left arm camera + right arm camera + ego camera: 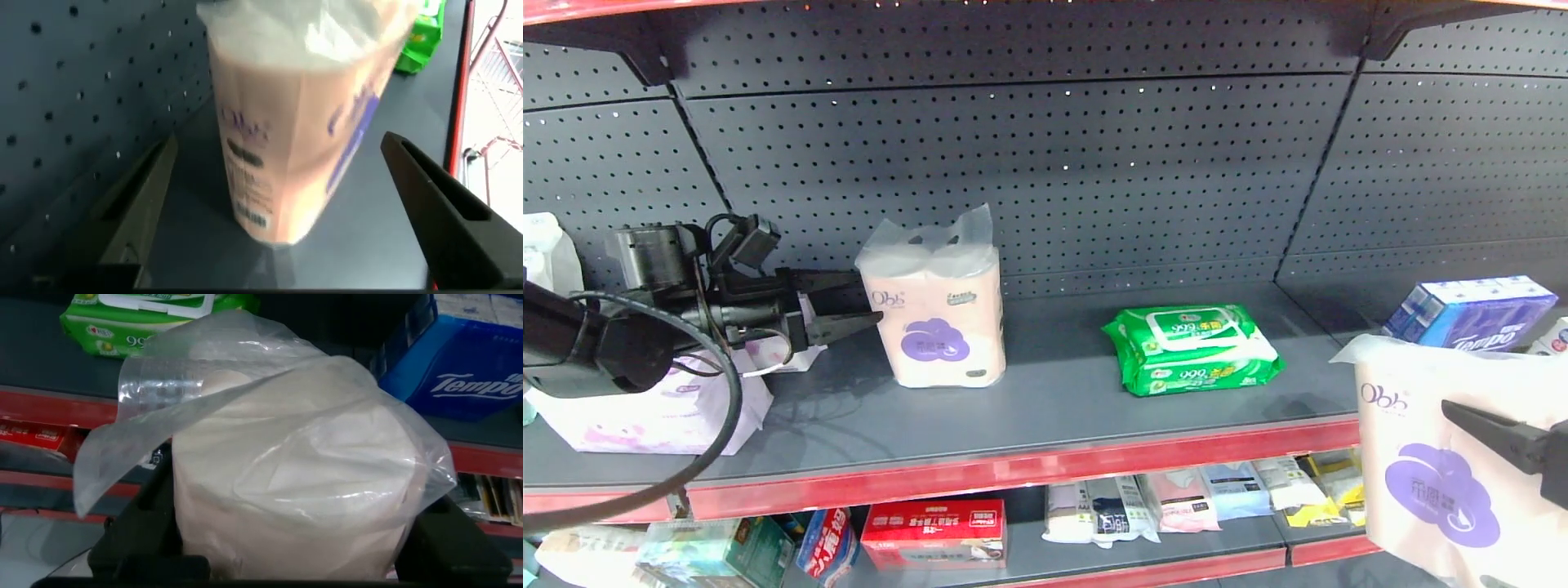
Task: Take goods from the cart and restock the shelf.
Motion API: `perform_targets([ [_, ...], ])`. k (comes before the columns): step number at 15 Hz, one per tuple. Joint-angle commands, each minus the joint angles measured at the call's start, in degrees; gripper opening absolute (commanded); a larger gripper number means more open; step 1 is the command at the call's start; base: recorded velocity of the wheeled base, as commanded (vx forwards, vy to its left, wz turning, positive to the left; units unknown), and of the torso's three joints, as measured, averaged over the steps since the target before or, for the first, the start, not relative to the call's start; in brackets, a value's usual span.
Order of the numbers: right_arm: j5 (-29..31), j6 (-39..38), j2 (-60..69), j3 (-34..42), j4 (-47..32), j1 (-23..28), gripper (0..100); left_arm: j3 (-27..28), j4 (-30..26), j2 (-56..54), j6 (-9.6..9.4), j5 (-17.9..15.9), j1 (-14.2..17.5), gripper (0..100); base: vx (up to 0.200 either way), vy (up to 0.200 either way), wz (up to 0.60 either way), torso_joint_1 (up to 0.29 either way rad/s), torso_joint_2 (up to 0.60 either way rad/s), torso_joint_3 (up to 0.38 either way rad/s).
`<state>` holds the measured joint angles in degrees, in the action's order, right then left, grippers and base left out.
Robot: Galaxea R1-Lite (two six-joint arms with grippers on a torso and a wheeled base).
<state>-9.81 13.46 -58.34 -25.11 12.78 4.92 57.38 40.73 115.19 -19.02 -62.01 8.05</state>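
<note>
A pink toilet-paper pack (939, 318) in clear plastic stands upright on the grey shelf (1054, 400), near the pegboard back. My left gripper (870, 306) is level with it on its left side and open. Its fingertips are close to the pack's side, and I cannot tell whether they touch. From the left wrist the pack (294, 139) stands just ahead of the wide-spread fingers (139, 212). At the lower right, in front of the shelf edge, my right gripper (1462, 494) is shut on a second toilet-paper pack (1429, 457). In the right wrist view that pack (294, 482) sits between the dark fingers (139, 531).
A green wet-wipes pack (1194, 347) lies flat at mid-shelf. Blue tissue boxes (1470, 314) stand at the right, and a white-pink soft pack (654, 408) lies at the left under my left arm. The red shelf lip (1013, 469) runs along the front, with more goods on the shelf below.
</note>
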Motion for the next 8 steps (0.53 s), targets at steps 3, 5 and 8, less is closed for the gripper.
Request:
perform_targets([
  [3, -0.03, 0.08, 0.07, -0.2, 0.06, -0.09, 0, 2.47, -0.04, 1.27, 1.26, 0.05, -1.89, 100, 0.0, 0.0, 0.0, 0.0, 0.0, 0.0],
  [5, -0.03, 0.08, 0.69, -0.29, 0.06, -0.09, 0, 3.44, 0.14, 2.15, 2.58, 0.05, -2.68, 100, 0.0, 0.0, 0.0, 0.0, 0.0, 0.0],
  [8, -0.03, 0.08, 1.92, -0.2, 0.06, -0.09, 0, 4.76, 0.14, 3.38, 2.58, 0.05, -2.77, 100, 0.0, 0.0, 0.0, 0.0, 0.0, 0.0],
])
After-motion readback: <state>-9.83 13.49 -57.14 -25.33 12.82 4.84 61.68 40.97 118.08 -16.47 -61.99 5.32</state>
